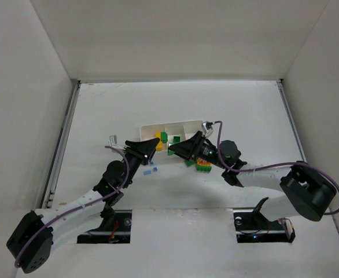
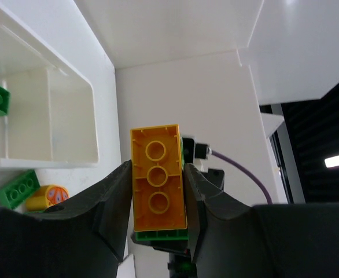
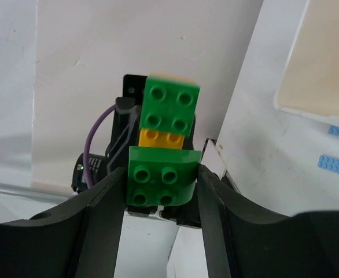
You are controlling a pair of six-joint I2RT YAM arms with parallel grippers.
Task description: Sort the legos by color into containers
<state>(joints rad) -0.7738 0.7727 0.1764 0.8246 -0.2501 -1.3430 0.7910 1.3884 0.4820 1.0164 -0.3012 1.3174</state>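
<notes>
White walls box in a white table (image 1: 244, 116), and the tray (image 1: 184, 123) of three compartments sits mid-table, just beyond both gripper tips. My left gripper (image 2: 158, 174) is clamped on a yellow-orange brick (image 2: 157, 200). My right gripper (image 3: 162, 176) is clamped on a green brick (image 3: 161, 188), with a yellow and another green stacked beyond it.

The two tips face each other closely, so I judge the main risk is a collision, or a brick popping loose and landing outside the tray. Dropping a mixed stack into one compartment would also mis-sort it.

Counts:
- one tray
- two grippers
- at least one lone green piece (image 2: 0, 98) inside the tray
- one green-and-orange cluster (image 1: 203, 166) near-right of the tray
- at least two light blue bricks (image 1: 151, 171) near-left of the tray
</notes>
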